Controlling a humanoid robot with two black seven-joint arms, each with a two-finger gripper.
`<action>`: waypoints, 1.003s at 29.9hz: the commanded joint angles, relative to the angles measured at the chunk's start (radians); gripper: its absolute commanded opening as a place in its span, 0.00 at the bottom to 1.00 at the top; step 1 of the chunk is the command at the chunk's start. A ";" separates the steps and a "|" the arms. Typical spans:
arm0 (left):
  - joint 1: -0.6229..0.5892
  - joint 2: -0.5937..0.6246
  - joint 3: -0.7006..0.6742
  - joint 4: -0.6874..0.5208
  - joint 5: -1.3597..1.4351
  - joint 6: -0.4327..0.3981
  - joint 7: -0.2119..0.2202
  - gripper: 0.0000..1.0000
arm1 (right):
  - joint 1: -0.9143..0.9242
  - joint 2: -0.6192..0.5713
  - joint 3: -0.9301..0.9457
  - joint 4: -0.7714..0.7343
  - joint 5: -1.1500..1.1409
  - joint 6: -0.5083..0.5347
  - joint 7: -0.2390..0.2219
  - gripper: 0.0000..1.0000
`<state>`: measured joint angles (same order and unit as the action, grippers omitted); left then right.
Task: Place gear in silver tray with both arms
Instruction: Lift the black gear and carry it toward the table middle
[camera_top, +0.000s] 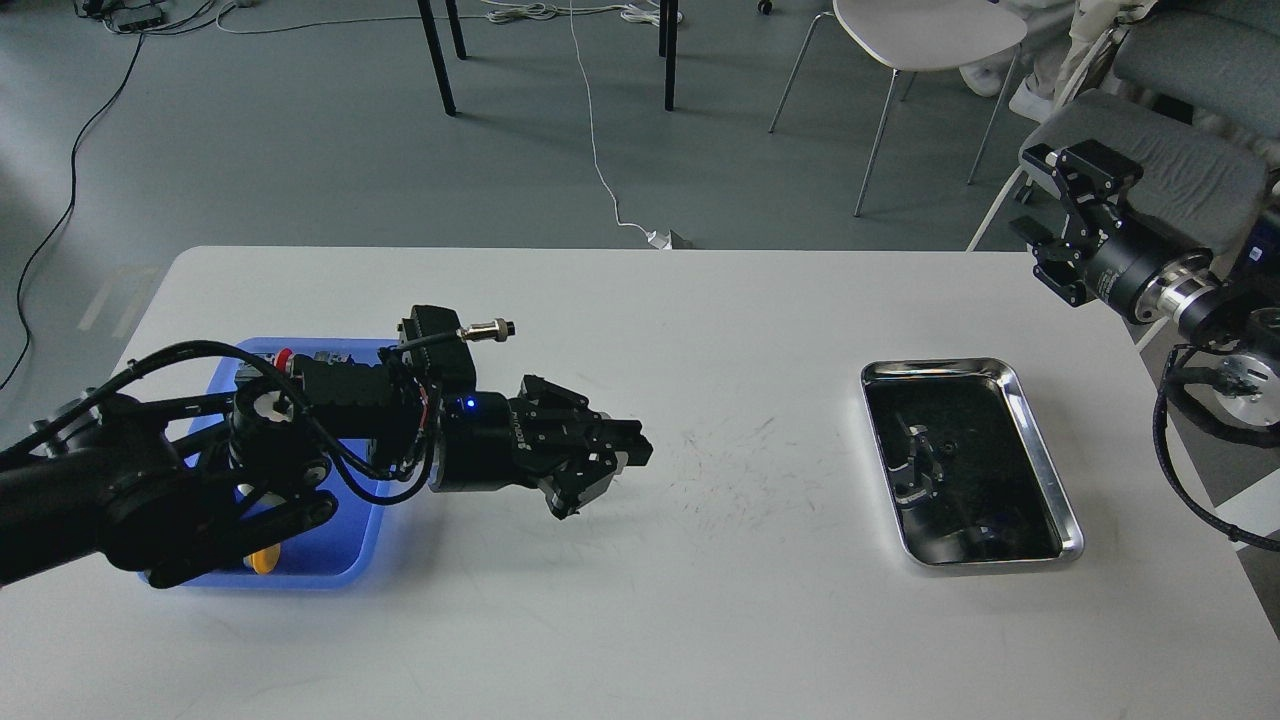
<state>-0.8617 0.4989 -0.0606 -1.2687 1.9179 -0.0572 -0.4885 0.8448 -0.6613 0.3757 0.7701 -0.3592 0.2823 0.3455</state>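
The silver tray (1043, 447) lies on the right of the white table, with dark shapes showing in its shiny base. My left gripper (622, 462) hovers over the middle left of the table, well left of the silver tray, pointing right. Its fingers are shut on a small pale part that I take for the gear (619, 459), mostly hidden between them. My right gripper (1068, 170) is raised beyond the table's far right corner, above and behind the silver tray, open and empty.
A blue plastic tray (352, 566) sits at the left under my left arm; a yellow button (262, 558) peeks out in it. Chairs and cables stand on the floor behind the table.
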 joint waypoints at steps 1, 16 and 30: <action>-0.008 -0.138 0.019 0.120 -0.002 0.000 0.000 0.07 | 0.000 0.000 0.000 0.000 -0.001 0.000 0.000 0.85; -0.011 -0.356 0.030 0.345 -0.003 0.000 0.000 0.08 | -0.007 0.002 0.061 -0.037 0.138 0.000 -0.008 0.87; -0.013 -0.431 0.033 0.414 -0.005 -0.001 0.000 0.08 | -0.015 0.029 0.092 -0.098 0.238 -0.006 -0.008 0.89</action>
<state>-0.8733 0.0773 -0.0276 -0.8607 1.9131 -0.0567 -0.4886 0.8323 -0.6328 0.4674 0.6831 -0.1337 0.2764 0.3366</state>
